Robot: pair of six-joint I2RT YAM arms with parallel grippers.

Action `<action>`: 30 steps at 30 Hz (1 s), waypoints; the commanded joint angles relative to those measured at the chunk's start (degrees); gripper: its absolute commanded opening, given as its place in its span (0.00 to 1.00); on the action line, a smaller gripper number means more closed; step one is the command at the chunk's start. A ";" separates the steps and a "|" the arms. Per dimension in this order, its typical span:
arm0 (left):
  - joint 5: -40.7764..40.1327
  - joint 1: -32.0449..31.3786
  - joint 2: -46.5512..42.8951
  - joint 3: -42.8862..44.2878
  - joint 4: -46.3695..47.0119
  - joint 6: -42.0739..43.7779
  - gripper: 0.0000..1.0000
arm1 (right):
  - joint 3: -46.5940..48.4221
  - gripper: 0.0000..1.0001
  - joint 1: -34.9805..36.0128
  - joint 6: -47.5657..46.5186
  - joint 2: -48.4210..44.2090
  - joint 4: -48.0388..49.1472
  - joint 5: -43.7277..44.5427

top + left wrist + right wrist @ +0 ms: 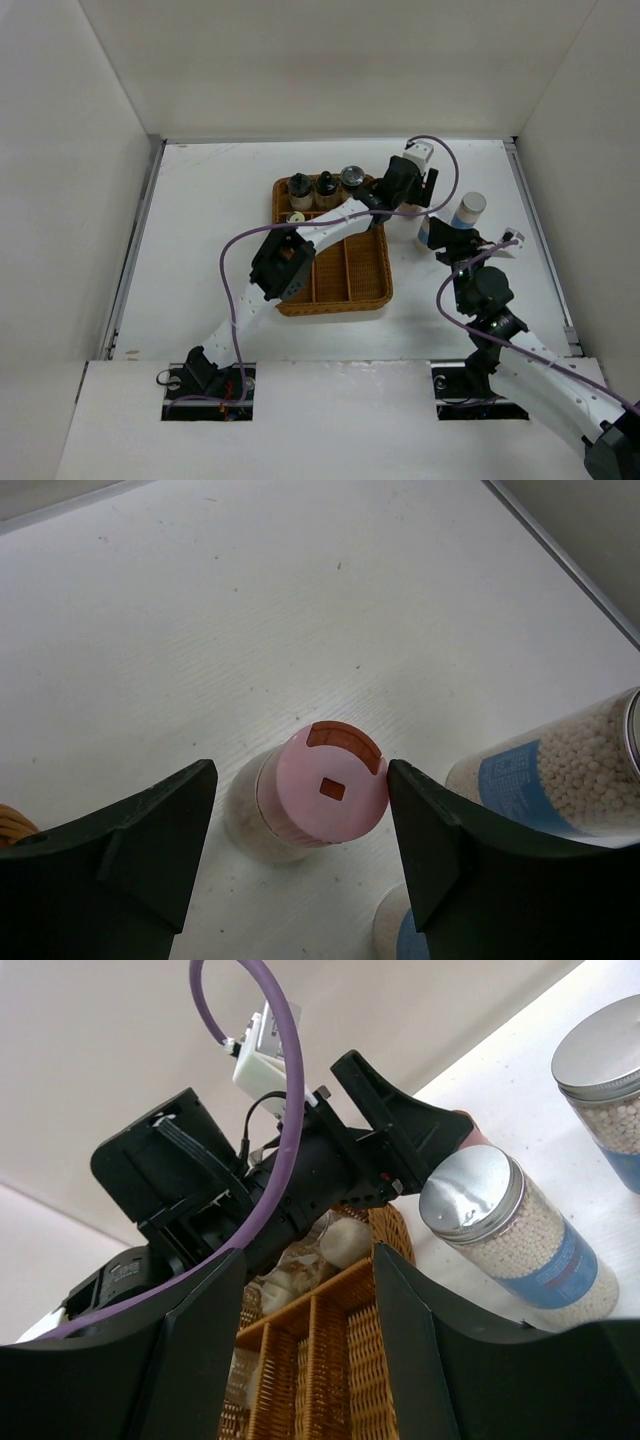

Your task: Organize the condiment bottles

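Note:
A pink-capped bottle (322, 792) stands on the white table between the fingers of my left gripper (300, 776). The gripper is open; the right finger touches the cap and the left finger is apart from it. In the top view my left gripper (408, 198) reaches past the tray's right back corner and hides that bottle. Two silver-capped, blue-banded bottles (470, 208) (430, 233) stand to its right, also seen in the right wrist view (605, 1070) (505, 1225). Two dark-capped bottles (326, 185), a silver-capped one and a cream yellow-capped one (296, 217) stand in the tray. My right gripper (308, 1260) is open and empty.
The brown wicker divided tray (365, 290) lies mid-table, the left arm stretched across it. A purple cable (448, 170) loops over the left wrist. White walls enclose the table on three sides. My right gripper (455, 246) sits close beside the nearer silver-capped bottle.

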 commanded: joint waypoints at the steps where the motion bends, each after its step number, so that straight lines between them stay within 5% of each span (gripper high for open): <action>1: -1.33 -0.20 -6.59 -2.97 3.10 -0.35 0.67 | 0.47 0.61 -0.33 0.34 0.61 2.97 -1.07; 16: -4.24 -0.64 -9.05 -6.67 6.01 -0.53 0.67 | 0.82 0.62 -0.33 0.08 1.93 3.50 -2.21; 30: -2.30 0.41 -1.06 3.79 1.79 1.40 0.64 | 0.91 0.63 -0.15 -0.10 1.49 3.50 -2.30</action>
